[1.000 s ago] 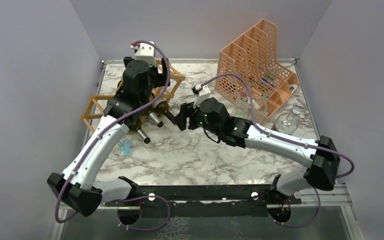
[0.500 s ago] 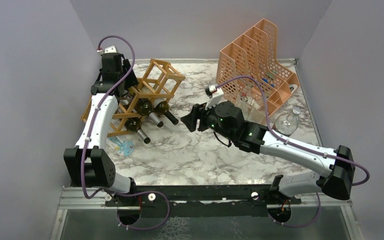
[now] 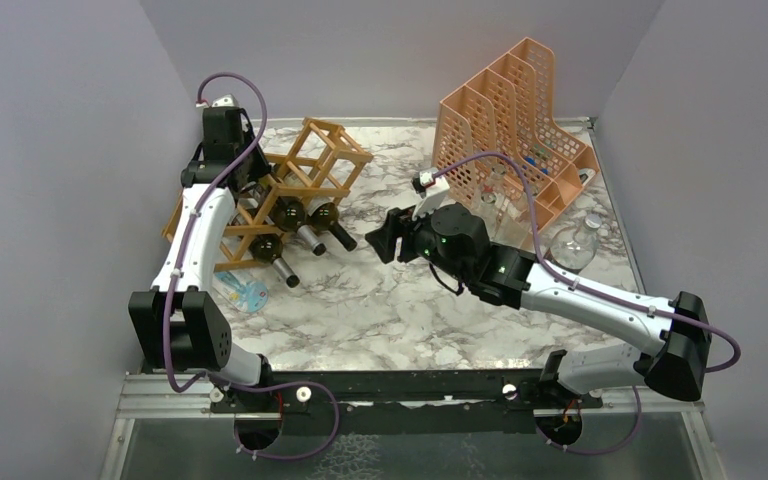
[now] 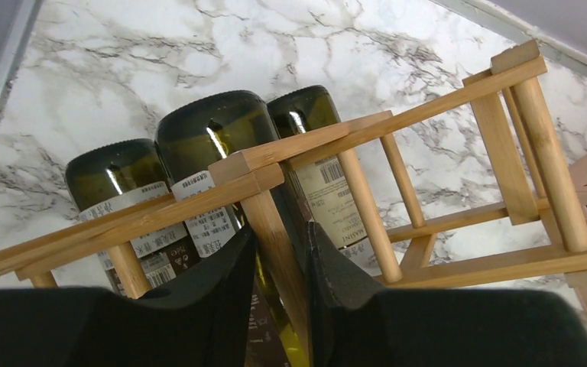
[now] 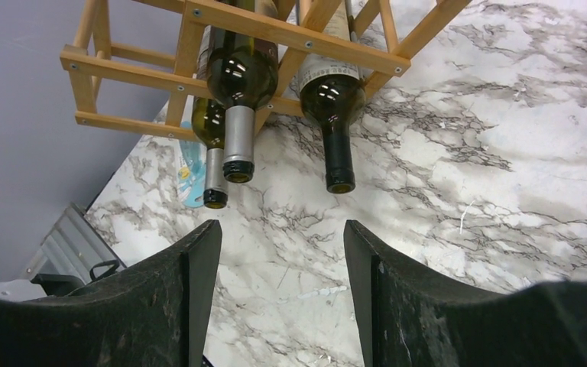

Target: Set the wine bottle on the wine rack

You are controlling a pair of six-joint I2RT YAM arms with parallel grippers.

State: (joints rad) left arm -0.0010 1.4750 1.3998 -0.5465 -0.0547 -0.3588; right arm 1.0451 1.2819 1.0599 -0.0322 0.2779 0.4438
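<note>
- The wine rack [image 3: 332, 140] stands on the marble counter [image 3: 390, 310] and holds three bottles, each lying in one of its cells.
- All three necks jut out of the rack's front, and the round bases show at its back.
- The dark-necked wine bottle [image 5: 335, 99] lies at the rack's right side. The middle wine bottle [image 5: 238, 73], with a silver neck, is just beside it. The lowest wine bottle [image 5: 211, 126], also silver-necked, lies at the left.
- The left pincer [image 4: 280, 233] is at the rack's back, closing around one of its wooden sticks, with a finger on each side.
- The right pincer [image 5: 280, 229] hangs in front of the rack, released and holding nothing. Its fingers are spread wide, facing the necks but apart from them.
- A small pale-blue item [image 3: 250, 293] lies on the counter at the rack's front-left corner, near the lowest bottle's neck.
- A peach mesh file holder [image 3: 510, 100] stands well apart to the rack's right, with a clear glass flask [image 3: 572, 245] beyond it.
</note>
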